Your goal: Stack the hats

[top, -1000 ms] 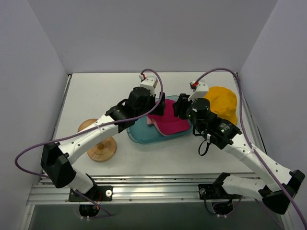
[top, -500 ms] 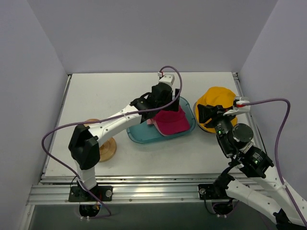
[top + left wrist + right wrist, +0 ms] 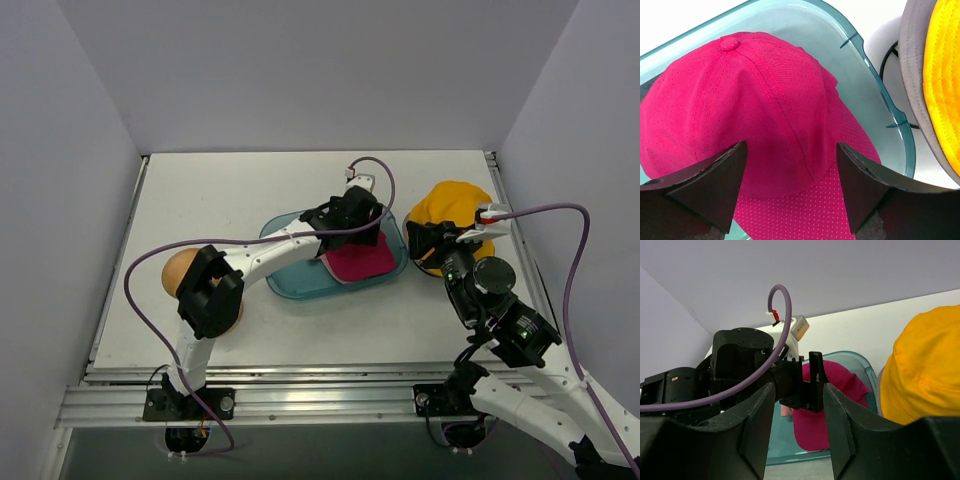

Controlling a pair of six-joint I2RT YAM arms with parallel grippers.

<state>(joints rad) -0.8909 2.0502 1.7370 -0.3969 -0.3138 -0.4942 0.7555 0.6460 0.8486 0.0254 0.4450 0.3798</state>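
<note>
Hovering with jaws spread, the left gripper is seen just above the magenta hat lying in the tray, brought nearer than half a second ago; the right gripper, also open, is held beside the yellow hat.

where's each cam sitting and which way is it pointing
Top: above and behind the bases, looking down at the table; both arms show, left claw over the tray.
Left wrist: on the left arm, looking down at the magenta hat; its open fingers show.
Right wrist: low, facing the left arm across the tray; the right claw shows.
All three share the magenta hat and yellow hat.
</note>
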